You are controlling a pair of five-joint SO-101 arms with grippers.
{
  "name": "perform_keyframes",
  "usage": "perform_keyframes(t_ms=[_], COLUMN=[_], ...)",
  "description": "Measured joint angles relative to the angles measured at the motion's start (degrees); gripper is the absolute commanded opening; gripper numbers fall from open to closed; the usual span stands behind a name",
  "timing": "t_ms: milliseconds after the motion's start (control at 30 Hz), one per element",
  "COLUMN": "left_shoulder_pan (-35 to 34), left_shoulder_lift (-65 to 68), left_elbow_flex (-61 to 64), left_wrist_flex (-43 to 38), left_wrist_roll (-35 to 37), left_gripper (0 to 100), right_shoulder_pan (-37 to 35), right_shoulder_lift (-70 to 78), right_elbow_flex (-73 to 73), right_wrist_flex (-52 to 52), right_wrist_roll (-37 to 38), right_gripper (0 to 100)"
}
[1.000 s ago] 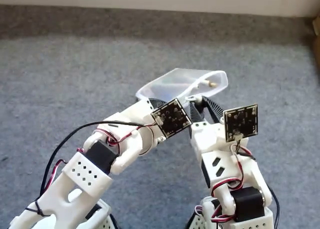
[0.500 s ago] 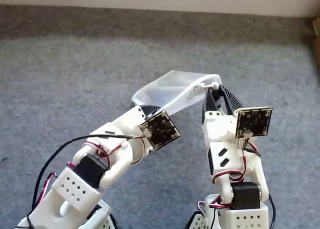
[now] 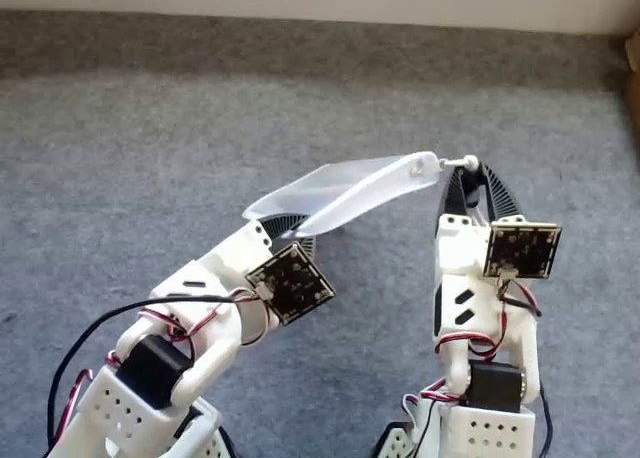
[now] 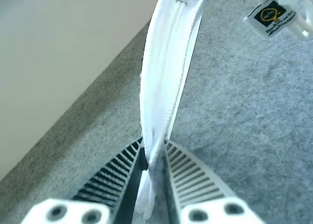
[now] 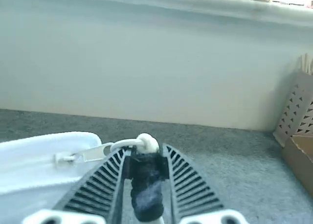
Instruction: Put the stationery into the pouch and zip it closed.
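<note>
A translucent white pouch [image 3: 340, 188] hangs stretched above the grey carpet between both arms. My left gripper [image 3: 287, 225] is shut on the pouch's near end, and the left wrist view has the pouch edge [image 4: 164, 67] pinched between its ribbed fingers [image 4: 188, 168]. My right gripper [image 3: 463, 175] is shut on the zipper pull [image 3: 463, 162] at the far end. In the right wrist view the pull's white bead [image 5: 146, 144] and dark cord sit between the jaws, with the pouch [image 5: 39, 158] beside them. The zipper line looks flat and closed. I cannot make out what is inside the pouch.
Grey carpet [image 3: 150, 148] covers the floor around the arms. A pale wall [image 5: 146, 62] runs along the far side. A cardboard box [image 5: 298, 136] stands at the far right edge.
The right gripper drew the zipper pull to the right and the left arm pulled back left. The pouch went from bulging and open-mouthed to stretched flat.
</note>
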Motion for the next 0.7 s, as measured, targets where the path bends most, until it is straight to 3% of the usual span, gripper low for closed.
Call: perform_keyframes(t_ms=[367, 567, 700], left_shoulder_pan=[-0.53, -1.14, -5.63], left_shoulder_lift=[-6.68, -7.91, -7.91], left_elbow_flex=[0.53, 2.46, 2.55], left_wrist_flex=[2.81, 2.2, 0.44], left_wrist_roll=[0.0, 0.0, 0.26], left_gripper=[0, 0, 0], right_shoulder_pan=[1.14, -0.53, -1.41], right_shoulder_lift=[-0.09, -0.62, 0.09], right_elbow_flex=[0.0, 0.0, 0.0], right_wrist_flex=[-0.88, 3.78, 9.76], right_wrist_roll=[1.32, 1.23, -2.46], right_gripper=[0.9, 17.8, 19.8])
